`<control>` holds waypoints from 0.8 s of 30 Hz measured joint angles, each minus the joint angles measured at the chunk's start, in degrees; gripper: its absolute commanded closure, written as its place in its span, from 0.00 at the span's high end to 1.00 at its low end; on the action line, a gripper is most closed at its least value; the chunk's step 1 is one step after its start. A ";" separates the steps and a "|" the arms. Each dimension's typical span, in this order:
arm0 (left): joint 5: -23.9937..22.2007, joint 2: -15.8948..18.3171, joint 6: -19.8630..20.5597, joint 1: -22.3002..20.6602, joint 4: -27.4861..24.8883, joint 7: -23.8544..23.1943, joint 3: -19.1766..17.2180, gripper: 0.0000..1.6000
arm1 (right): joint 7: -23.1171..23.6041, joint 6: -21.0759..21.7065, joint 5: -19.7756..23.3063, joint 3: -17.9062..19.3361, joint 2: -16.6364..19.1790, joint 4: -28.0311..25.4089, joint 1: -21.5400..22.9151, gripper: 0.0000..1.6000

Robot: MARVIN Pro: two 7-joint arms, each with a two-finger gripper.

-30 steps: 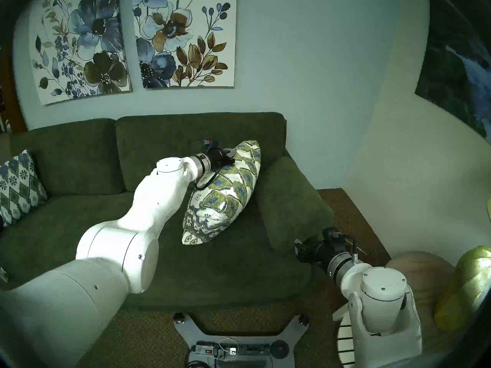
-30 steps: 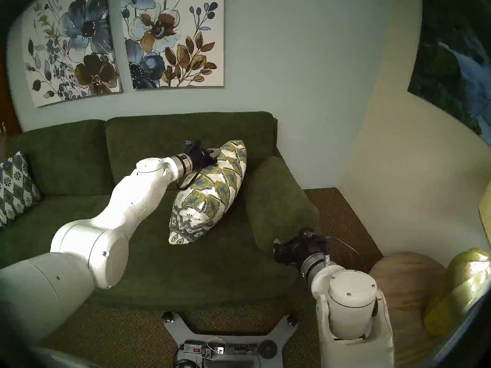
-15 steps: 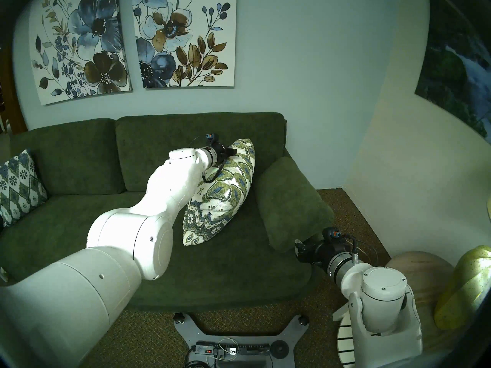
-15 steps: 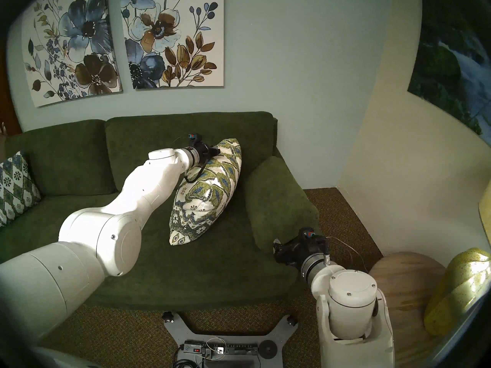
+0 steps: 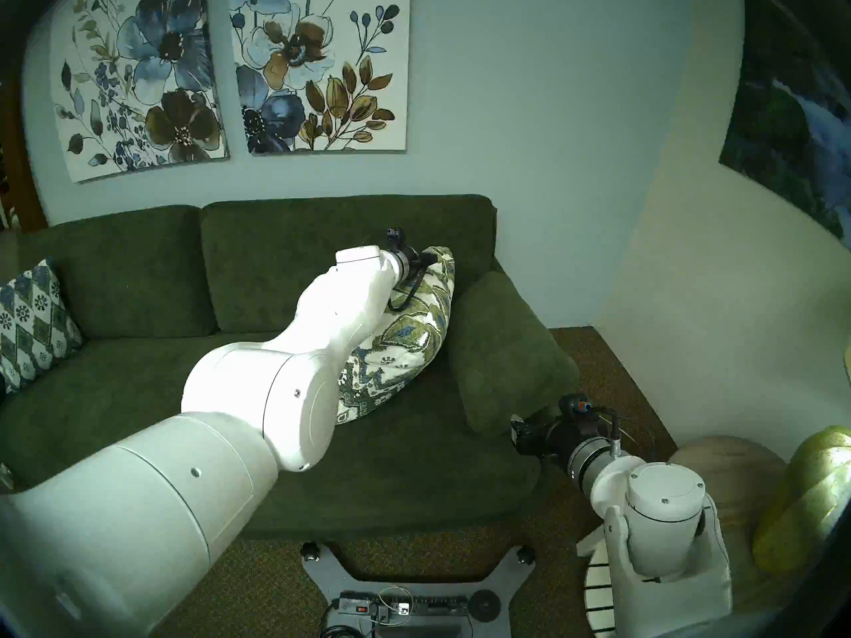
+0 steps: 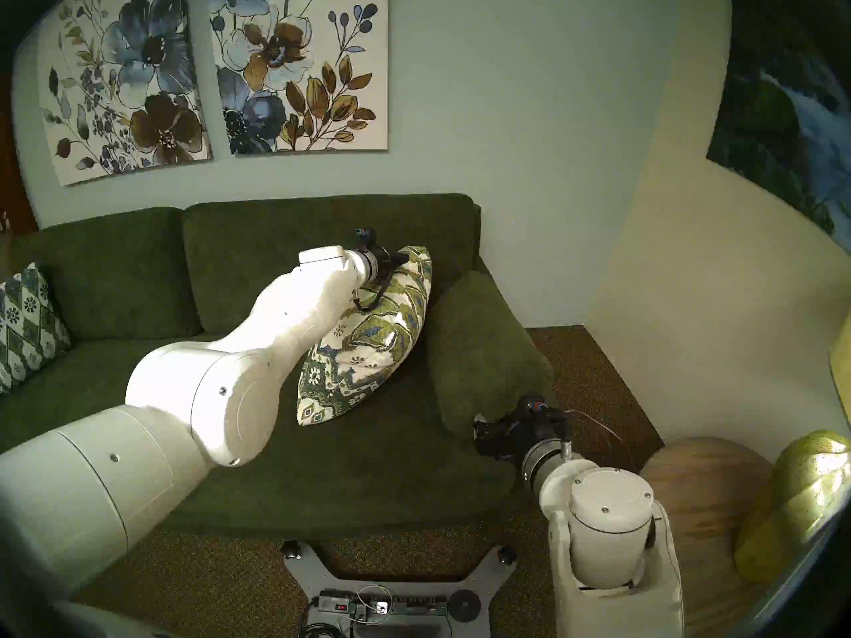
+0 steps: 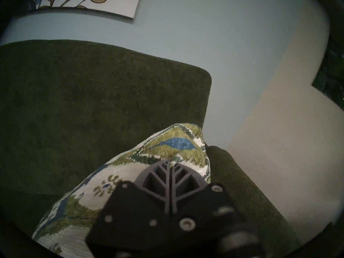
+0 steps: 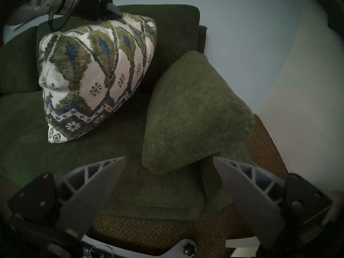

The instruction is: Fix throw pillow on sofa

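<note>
A plain dark green cushion [image 5: 506, 351] is propped on the sofa's [image 5: 138, 393] seat, just beside the throw pillow [image 5: 405, 342] on the side away from the left pincer's arm, and between that pillow and the right pincer [image 8: 169, 179]. A second patterned pillow [image 5: 32, 319] of small white diamonds is seen far off at the sofa's opposite end, well apart from both pincers. Two floral canvases [image 5: 230, 71] are hung on the wall above the back cushions. A brown carpet [image 5: 598, 370] lies beyond the sofa's arm.

The throw pillow is plump, cream-grounded, crossed with olive-green and blue zigzags and dotted with small flower motifs. It is stood on edge on the seat, its top leaned toward the right back cushion, its lower corner resting on the seat.

The left pincer [image 7: 170, 170] is closed tight, its two fingers pressed together, with its tip laid against the pillow's top edge; whether fabric is pinched between them cannot be told. The right pincer is spread wide and holds nothing, with the green cushion just ahead of its fingers [image 8: 104, 177].
</note>
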 measured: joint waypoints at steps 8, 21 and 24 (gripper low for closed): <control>-0.77 -2.15 0.82 -1.30 1.02 3.80 -1.23 0.00 | 0.10 0.00 -0.11 0.03 -0.08 0.00 0.00 1.00; -3.46 -3.23 1.38 -3.26 2.58 7.56 -5.21 0.00 | 0.27 0.00 -0.31 0.08 -0.22 0.00 0.00 1.00; -4.33 -3.24 1.93 -3.78 2.72 7.99 -6.38 0.19 | 0.32 0.00 -0.36 0.09 -0.25 0.00 0.00 1.00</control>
